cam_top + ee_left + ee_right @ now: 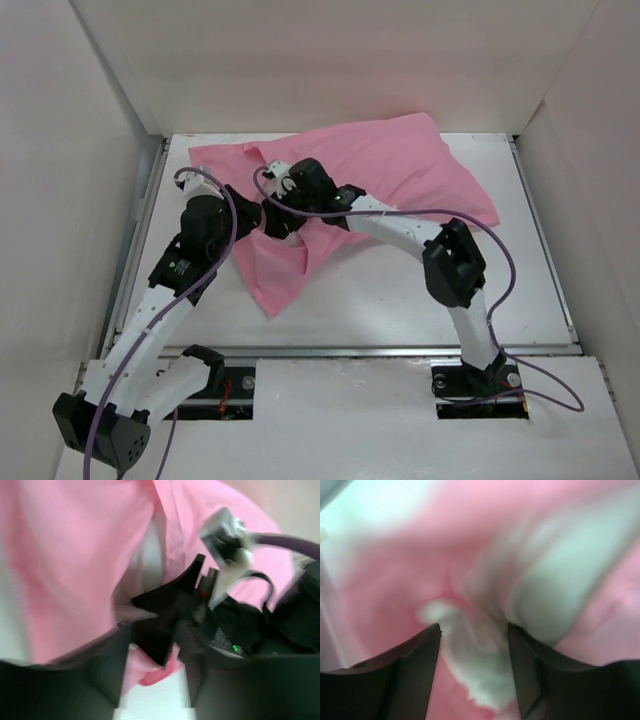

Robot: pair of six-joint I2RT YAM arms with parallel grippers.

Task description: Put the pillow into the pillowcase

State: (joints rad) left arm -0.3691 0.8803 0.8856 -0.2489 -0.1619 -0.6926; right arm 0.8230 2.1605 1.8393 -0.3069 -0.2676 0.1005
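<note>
R gripper (pixel 474 630): jaws apart, released. White pillow (pixel 475 665) fabric lies between its fingers, w/ pink pillowcase (pixel 400 170) all round; view blurred. L gripper (pixel 152 630): close against R gripper, nothing between its fingers; pink cloth lies beyond them. Pillowcase bulk spreads beyond both grippers on table (pixel 400 290), w/ flat flap beneath them.
</note>
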